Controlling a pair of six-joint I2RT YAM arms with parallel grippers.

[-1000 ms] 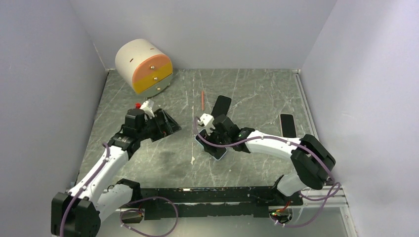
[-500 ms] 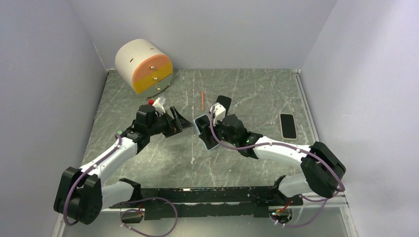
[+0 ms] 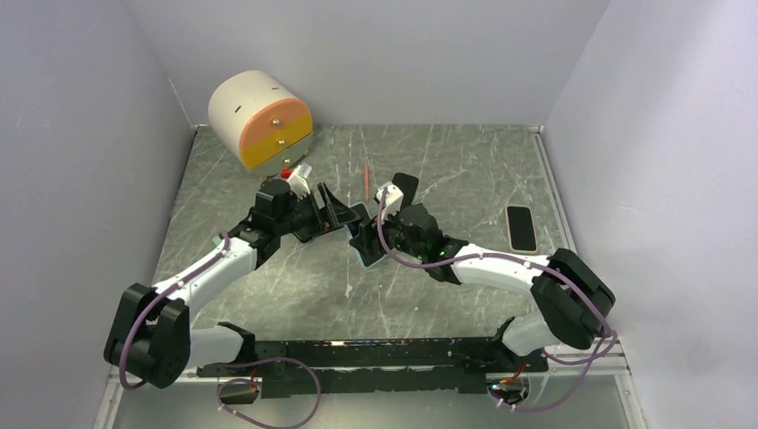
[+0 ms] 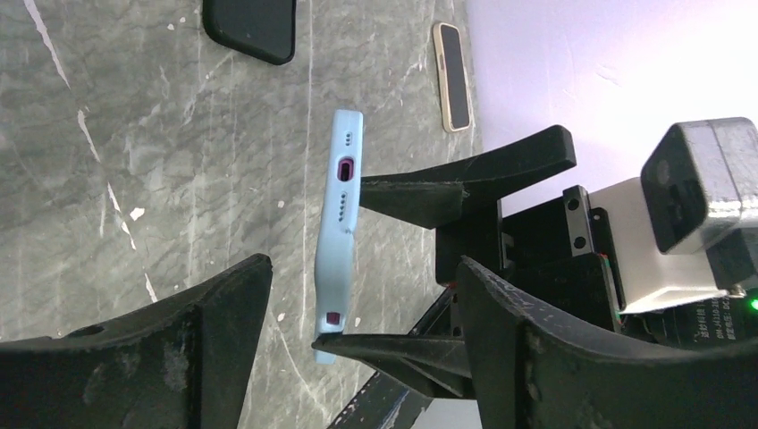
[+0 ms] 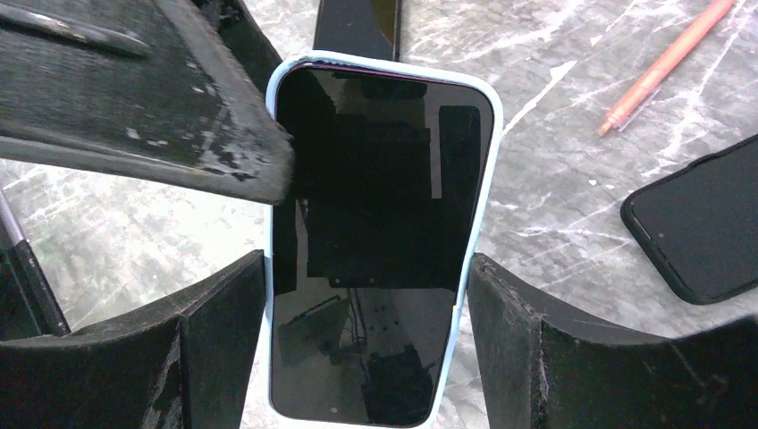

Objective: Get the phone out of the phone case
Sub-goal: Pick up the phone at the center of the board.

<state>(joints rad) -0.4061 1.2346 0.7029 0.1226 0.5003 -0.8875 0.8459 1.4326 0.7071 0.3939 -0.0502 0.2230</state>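
The right gripper (image 5: 368, 344) clamps the light-blue phone case (image 4: 340, 223) by its long edges above the centre of the table (image 3: 465, 161); the phone (image 5: 380, 232) sits inside it. The left gripper (image 4: 362, 268) is wide open and holds nothing, its fingers flanking the case's end.

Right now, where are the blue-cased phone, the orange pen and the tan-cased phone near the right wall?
blue-cased phone (image 5: 380, 232): right wrist view, middle of its dark screen.
orange pen (image 5: 668, 64): right wrist view, middle of its barrel.
tan-cased phone (image 3: 520, 228): top external view, middle of its screen.
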